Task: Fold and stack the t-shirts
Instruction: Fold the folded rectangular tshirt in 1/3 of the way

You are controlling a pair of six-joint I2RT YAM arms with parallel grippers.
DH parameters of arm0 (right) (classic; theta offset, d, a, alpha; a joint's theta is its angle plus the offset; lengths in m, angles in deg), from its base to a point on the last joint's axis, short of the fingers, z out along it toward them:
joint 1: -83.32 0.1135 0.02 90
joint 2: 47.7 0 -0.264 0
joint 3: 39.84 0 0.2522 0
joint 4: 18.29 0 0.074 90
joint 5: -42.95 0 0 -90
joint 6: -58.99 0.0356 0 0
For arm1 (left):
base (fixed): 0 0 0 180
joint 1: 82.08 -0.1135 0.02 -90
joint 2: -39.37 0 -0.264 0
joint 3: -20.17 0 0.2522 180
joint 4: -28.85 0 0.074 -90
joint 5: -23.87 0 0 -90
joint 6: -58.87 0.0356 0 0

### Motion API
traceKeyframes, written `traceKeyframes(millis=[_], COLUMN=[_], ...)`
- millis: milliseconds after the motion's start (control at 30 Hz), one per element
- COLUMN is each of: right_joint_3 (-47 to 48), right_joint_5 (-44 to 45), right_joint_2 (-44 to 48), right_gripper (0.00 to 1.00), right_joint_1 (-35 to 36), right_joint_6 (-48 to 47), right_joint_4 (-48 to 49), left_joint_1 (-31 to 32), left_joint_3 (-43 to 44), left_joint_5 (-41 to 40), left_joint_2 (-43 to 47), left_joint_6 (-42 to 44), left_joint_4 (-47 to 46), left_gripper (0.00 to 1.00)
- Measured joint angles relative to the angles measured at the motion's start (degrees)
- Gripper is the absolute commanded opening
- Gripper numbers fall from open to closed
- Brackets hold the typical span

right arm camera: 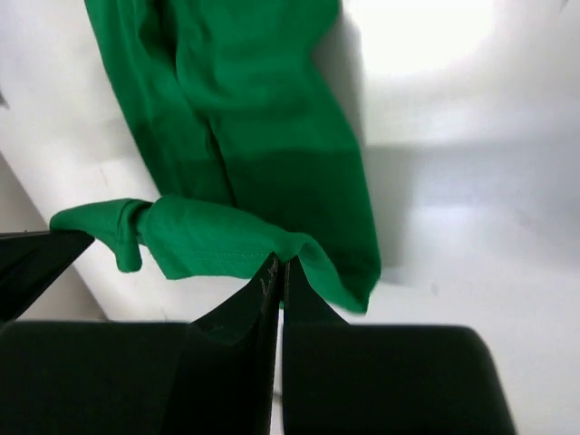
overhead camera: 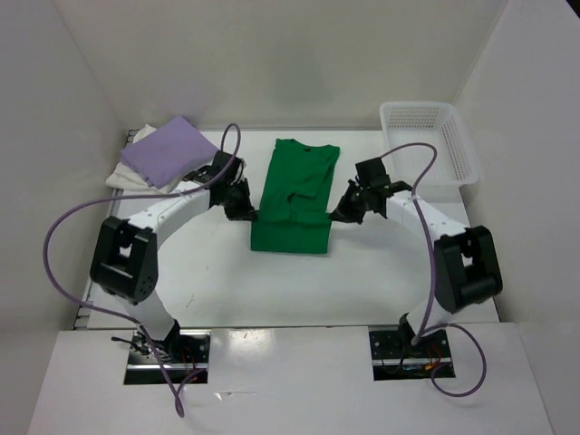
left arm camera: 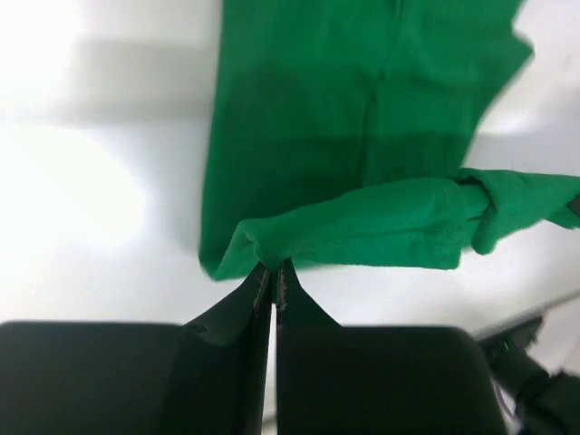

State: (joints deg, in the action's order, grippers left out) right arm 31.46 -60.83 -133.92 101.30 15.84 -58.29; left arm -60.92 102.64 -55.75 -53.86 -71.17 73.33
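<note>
Basket (overhead camera: 458, 145), green shirt (overhead camera: 299, 181), lilac shirt (overhead camera: 168, 149), well apart

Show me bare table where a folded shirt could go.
Widest bare table lies between the green shirt and the near edge, flanked by left arm and right arm. Crowded: far left, lilac shirt on white shirt; far right, basket.

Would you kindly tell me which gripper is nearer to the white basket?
Right. The right gripper pinches the right edge of the green t-shirt, with the basket farther back to its right; the left gripper pinches the opposite edge, a shirt's width farther away.
</note>
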Motion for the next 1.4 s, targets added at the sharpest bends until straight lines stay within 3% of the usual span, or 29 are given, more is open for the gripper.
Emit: traceKeyframes(millis=[400,433,467,567,600,667,733,800,867,933,1000,1100,1267,1400], right_joint_3=[16.2,16.9,17.7,20.0,20.7,21.7,22.0,21.7,18.9,14.5,10.4,7.9,10.0,9.7], right_joint_5=[0.2,0.5,0.7,1.2,1.4,1.5,1.7,2.2,2.6,2.7,2.7,2.8,2.5,2.4], right_joint_2=[-20.7,-21.6,-22.2,-23.9,-24.3,-24.6,-24.3,-23.3,-20.2,-15.3,-11.2,-10.1,-18.3,-22.8], right_gripper=[0.01,0.03,0.06,0.22,0.30,0.37,0.44,0.45,0.37,0.18,0.11,0.09,0.11,0.11], right_joint_1=[-4.0,-4.1,-4.2,-4.5,-4.7,-4.9,-5.0,-5.1,-5.0,-4.6,-3.8,-0.4,8.0,10.1], right_joint_6=[-7.5,-7.7,-7.8,-8.2,-8.3,-8.5,-8.8,-9.0,-9.0,-8.6,-7.8,-6.5,-6.2,-5.6], right_joint_4=[0.6,0.6,0.5,0.6,0.7,0.8,0.8,0.7,1.6,1.8,2.4,2.9,3.9,4.5], left_joint_1=[-2.4,-2.6,-2.7,-3.1,-3.4,-3.9,-4.4,-4.7,-5.0,-4.8,-3.6,-1.0,1.2,0.8], left_joint_3=[20.9,22.6,24.1,26.8,27.1,27.2,26.5,23.7,18.5,11.4,7.0,4.9,6.0,1.4], left_joint_5=[-3.4,-3.7,-3.8,-4.4,-4.5,-4.7,-5.0,-5.4,-5.1,-4.2,-2.6,0.1,2.4,3.5], left_joint_2=[-22.1,-23.5,-24.9,-27.6,-28.0,-28.2,-27.6,-25.3,-20.8,-14.4,-10.4,-10.3,-17.5,-18.1], left_joint_6=[3.2,3.7,3.8,4.3,4.3,4.5,4.4,4.5,4.4,3.7,3.1,2.0,0.9,-0.7], left_joint_4=[-1.6,-1.7,-1.7,-2.3,-2.3,-2.5,-3.2,-4.4,-5.5,-7.5,-8.6,-10.4,-13.4,-17.6], left_gripper=[0.10,0.12,0.20,0.33,0.42,0.51,0.56,0.50,0.45,0.44,0.44,0.42,0.39,0.38])
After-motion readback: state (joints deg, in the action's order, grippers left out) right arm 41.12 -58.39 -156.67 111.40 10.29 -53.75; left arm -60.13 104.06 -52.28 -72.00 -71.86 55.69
